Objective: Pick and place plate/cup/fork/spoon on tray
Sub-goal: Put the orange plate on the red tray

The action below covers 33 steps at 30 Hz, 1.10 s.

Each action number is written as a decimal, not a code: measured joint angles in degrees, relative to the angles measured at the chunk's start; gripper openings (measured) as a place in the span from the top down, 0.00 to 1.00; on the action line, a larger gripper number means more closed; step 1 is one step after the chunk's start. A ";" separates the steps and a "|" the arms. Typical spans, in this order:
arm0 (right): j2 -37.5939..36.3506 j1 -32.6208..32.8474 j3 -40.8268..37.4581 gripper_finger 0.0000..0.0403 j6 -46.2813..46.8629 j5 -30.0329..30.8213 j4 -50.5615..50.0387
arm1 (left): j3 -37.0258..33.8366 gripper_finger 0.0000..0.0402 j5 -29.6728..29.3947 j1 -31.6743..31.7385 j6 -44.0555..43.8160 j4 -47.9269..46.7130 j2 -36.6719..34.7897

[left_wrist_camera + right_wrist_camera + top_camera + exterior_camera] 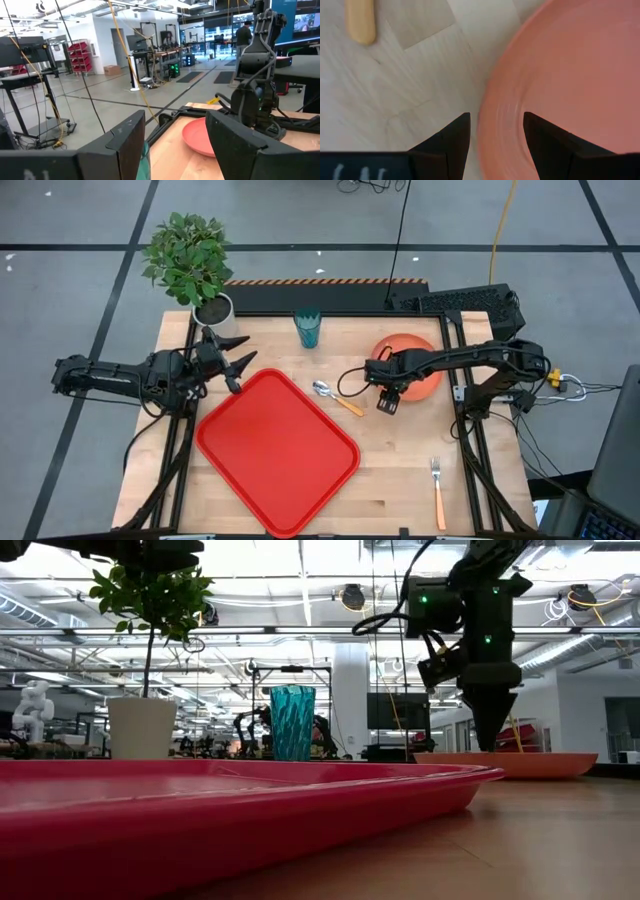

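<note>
With the right gripper (pixel 492 135) poised straight down over the near rim of the plate (pixel 415 376), its fingers apart and straddling the plate's edge, you are at the point where a small error costs most. The plate lies flat on the wooden table (pixel 400 470) to the right of the tray (pixel 277 450), and a flat rim gives the lower finger little to get under: if you close too high, the fingers may slide off the lip and push the plate away instead of gripping it. Come down too hard and one fingertip could press the rim so that the far side tips up. The spoon (pixel 335 397) lies just beside the gripper, between plate and tray, with its orange handle end showing in the right wrist view; a sideways drag of the plate toward the tray could sweep it along or ride over it, so lift clear first. A one-edge grip will probably let the plate droop, so watch for slip on the way across. Your left gripper (pixel 233 355) waits with fingers spread at the tray's far left corner, near the plant pot (pixel 213 310); keep it out of the crossing path. The cup (pixel 307 328) stands beyond the tray and the fork (pixel 438 492) lies near the table's front right, both well apart from this move.
</note>
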 joint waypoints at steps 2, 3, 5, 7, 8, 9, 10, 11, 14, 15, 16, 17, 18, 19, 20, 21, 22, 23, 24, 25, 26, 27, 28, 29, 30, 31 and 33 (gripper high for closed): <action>0.00 0.00 -0.78 0.56 -0.02 -0.13 0.36 | 0.00 0.47 -0.02 0.00 0.01 0.00 0.01; 0.00 0.00 -1.09 0.56 -0.02 -0.11 0.61 | 0.00 0.47 -0.01 -0.01 0.02 0.00 0.01; 0.00 0.00 -1.43 0.56 -0.01 0.09 0.93 | 0.00 0.47 -0.02 0.01 -0.02 0.00 0.01; -0.02 -0.01 -1.98 0.56 0.00 0.11 1.78 | 0.00 0.47 -0.02 -0.01 -0.02 0.00 0.01; -0.02 -0.02 -2.30 0.56 -0.02 0.12 2.40 | 0.00 0.47 -0.02 -0.01 0.00 0.02 0.01; -0.02 -0.02 -2.67 0.56 -0.04 0.18 3.12 | 0.00 0.47 -0.02 0.01 0.01 0.00 -0.01; -0.02 -0.02 -3.04 0.56 -0.15 0.20 3.81 | 0.00 0.47 -0.02 0.00 0.00 0.02 0.00; -0.02 -0.02 -3.41 0.56 -0.34 0.23 4.44 | 0.00 0.47 -0.02 0.00 0.00 0.06 0.00; -0.02 -0.02 -4.52 0.56 -1.15 0.23 5.81 | 0.00 0.47 -0.02 0.01 -0.04 0.20 -0.01; -0.02 -0.02 -4.82 0.56 -1.35 0.28 6.09 | 0.00 0.47 -0.02 0.01 -0.04 0.20 -0.01; -0.02 -0.02 -5.13 0.57 -1.42 0.31 6.29 | 0.00 0.47 -0.02 0.00 -0.07 0.20 0.00; -0.02 -0.02 -5.39 0.57 -1.47 0.31 6.50 | 0.00 0.47 -0.02 0.01 -0.14 0.20 0.01; -0.02 -0.02 -5.62 0.58 -1.50 0.31 6.65 | 0.00 0.47 -0.02 0.00 -0.20 0.20 0.00; -0.02 -0.02 -5.81 0.59 -1.53 0.31 6.69 | 0.00 0.47 -0.02 0.00 -0.19 0.20 0.00; -0.02 -0.02 -5.97 0.61 -1.64 0.31 6.67 | 0.00 0.47 -0.02 -0.01 -0.15 0.20 0.00; -0.02 -0.09 -6.11 0.63 -1.86 0.32 6.67 | 0.00 0.47 -0.02 0.00 -0.15 0.22 0.01; -0.02 -0.16 -6.21 0.66 -2.19 0.32 6.64 | 0.00 0.47 -0.02 0.01 -0.13 0.29 -0.01; -0.02 -0.24 -6.23 0.69 -2.58 0.31 6.60 | 0.00 0.47 -0.04 0.01 -0.13 0.47 0.01; -0.02 -0.28 -6.23 0.73 -2.99 0.33 6.64 | 0.00 0.47 -0.04 0.00 -0.07 0.71 0.00; -0.02 -0.28 -6.23 0.78 -3.13 0.31 6.64 | 0.00 0.47 -0.05 0.00 0.01 0.91 -0.01; -0.02 -0.31 -6.23 0.83 -3.38 0.29 6.64 | 0.01 0.47 -0.07 -0.01 0.01 1.19 0.00; -0.02 -0.31 -6.23 0.90 -3.65 0.29 6.61 | 0.02 0.47 -0.07 -0.01 -0.01 1.37 0.00; -0.07 -0.28 -6.21 0.95 -4.11 0.49 6.47 | 0.02 0.47 -0.07 0.01 -0.02 1.48 -0.01; -0.09 -0.28 -6.21 0.97 -4.47 1.00 6.14 | 0.02 0.47 -0.07 0.00 -0.04 1.51 -0.01; -0.09 -0.28 -6.21 0.97 -4.57 1.36 5.94 | 0.02 0.47 -0.07 0.01 -0.04 1.50 -0.01; -0.09 -0.28 -6.21 0.97 -4.55 1.69 5.63 | 0.02 0.47 -0.07 -0.01 -0.04 1.49 0.01; -0.09 -0.28 -6.17 0.99 -4.60 2.26 4.61 | 0.02 0.47 -0.07 0.01 -0.07 1.51 -0.01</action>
